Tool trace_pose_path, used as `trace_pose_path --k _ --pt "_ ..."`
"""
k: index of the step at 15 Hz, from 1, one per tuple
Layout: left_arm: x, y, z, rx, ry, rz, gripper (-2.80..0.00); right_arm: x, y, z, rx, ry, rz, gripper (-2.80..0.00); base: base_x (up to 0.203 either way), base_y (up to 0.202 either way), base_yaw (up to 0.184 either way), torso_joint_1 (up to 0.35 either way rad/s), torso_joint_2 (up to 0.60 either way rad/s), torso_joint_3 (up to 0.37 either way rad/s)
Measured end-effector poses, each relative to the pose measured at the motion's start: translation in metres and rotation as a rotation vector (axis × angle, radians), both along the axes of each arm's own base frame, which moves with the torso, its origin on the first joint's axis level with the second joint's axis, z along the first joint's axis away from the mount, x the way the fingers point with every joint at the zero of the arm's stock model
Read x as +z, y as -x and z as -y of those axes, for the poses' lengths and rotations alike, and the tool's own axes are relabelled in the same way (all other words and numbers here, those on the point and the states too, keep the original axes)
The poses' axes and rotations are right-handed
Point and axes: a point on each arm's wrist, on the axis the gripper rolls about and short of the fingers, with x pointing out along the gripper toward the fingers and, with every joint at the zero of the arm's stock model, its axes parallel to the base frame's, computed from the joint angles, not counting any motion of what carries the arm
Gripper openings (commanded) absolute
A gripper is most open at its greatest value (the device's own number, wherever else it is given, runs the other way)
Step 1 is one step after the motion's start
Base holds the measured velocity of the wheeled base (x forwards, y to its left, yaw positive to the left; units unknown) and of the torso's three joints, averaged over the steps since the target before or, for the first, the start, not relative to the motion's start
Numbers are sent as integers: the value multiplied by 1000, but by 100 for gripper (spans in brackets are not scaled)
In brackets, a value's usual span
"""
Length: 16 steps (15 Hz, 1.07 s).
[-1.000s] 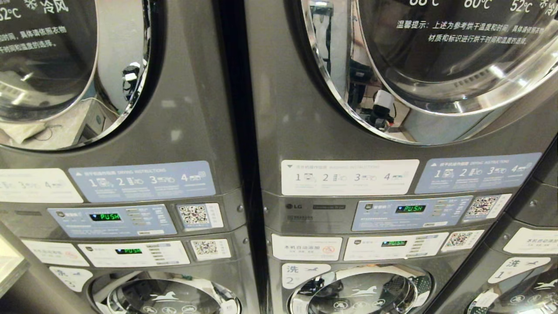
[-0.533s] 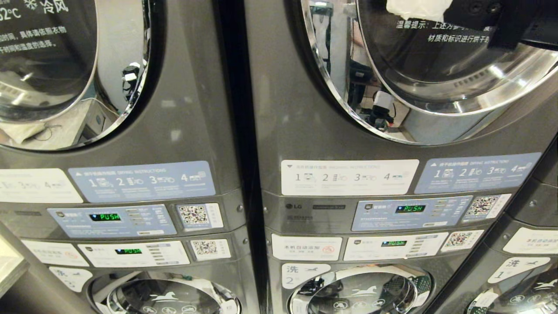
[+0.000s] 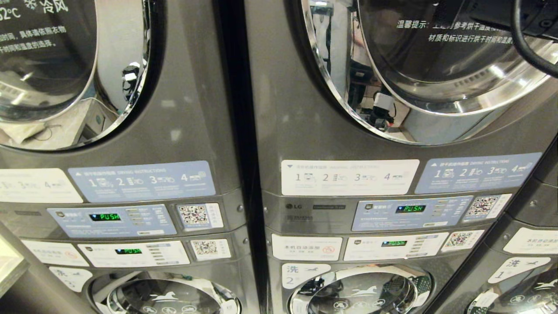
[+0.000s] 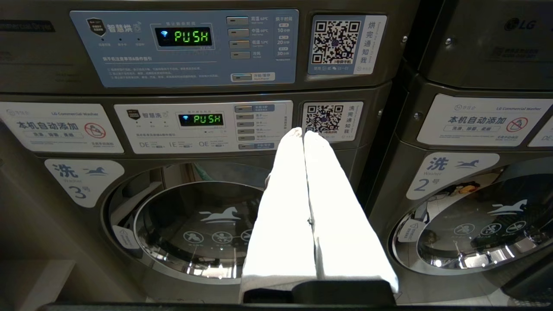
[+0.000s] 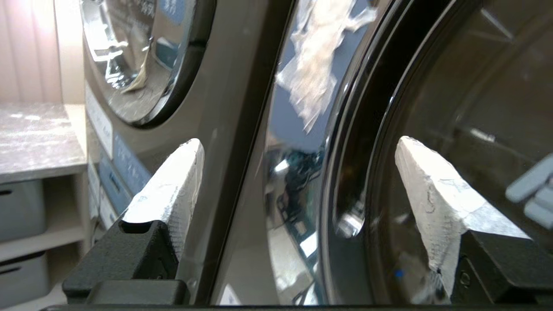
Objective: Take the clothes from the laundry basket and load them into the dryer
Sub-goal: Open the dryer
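At dryer door: right gripper jaws wide, empty; left gripper jaws closed; basket unseen.

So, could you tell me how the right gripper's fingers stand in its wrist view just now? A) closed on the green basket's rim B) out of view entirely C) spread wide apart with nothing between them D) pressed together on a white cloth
C: the right gripper shows its two white-padded fingers set far apart, with only the dryer door and its chrome rim seen through the gap, no cloth held.
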Motion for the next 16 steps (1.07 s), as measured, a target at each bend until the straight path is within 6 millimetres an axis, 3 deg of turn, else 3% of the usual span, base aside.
trace_pose_path --k 11,16 --pt "0 0 0 0 0 0 -280 -6 -23 -43 24 -1 -37 0 0 0 0 0 0 0" --pt "0 0 0 0 0 0 -280 -8 -20 -50 54 -2 -71 0 0 0 0 0 0 0"
